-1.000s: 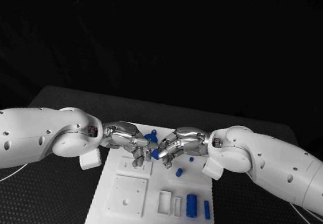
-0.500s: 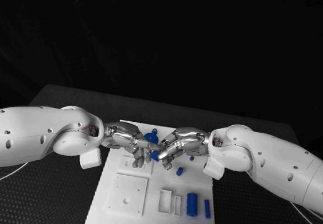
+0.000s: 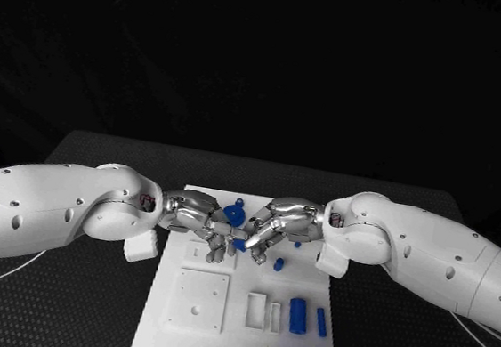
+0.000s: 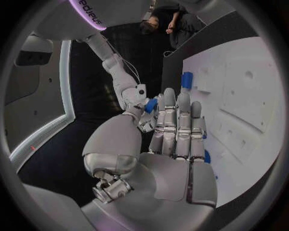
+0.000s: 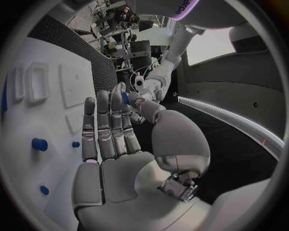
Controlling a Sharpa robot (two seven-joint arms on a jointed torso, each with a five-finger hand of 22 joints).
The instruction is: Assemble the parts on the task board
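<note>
Over the far half of the white task board [image 3: 235, 344] my two hands meet fingertip to fingertip. Between them is a small blue part [image 3: 238, 245]. My left hand [image 3: 198, 219] comes in from the left and my right hand [image 3: 276, 226] from the right. In the left wrist view the blue part [image 4: 151, 105] sits pinched between the thumb and the nearest finger of the left hand [image 4: 175, 137], its other fingers straight. The right wrist view shows the same part [image 5: 124, 97] pinched at the thumb and fingertip of the right hand [image 5: 111, 142].
A thick blue cylinder [image 3: 297, 315] and a slim blue pin [image 3: 320, 322] lie at the board's near right. Two small blue pieces [image 3: 278, 265] [image 3: 297, 245] stand under the right hand, and another blue part [image 3: 234, 213] at the far end. A white square block [image 3: 198, 302] sits near left.
The blue part and both hands' fingertips have stayed at about the same height over the board. The arms have barely shifted.
</note>
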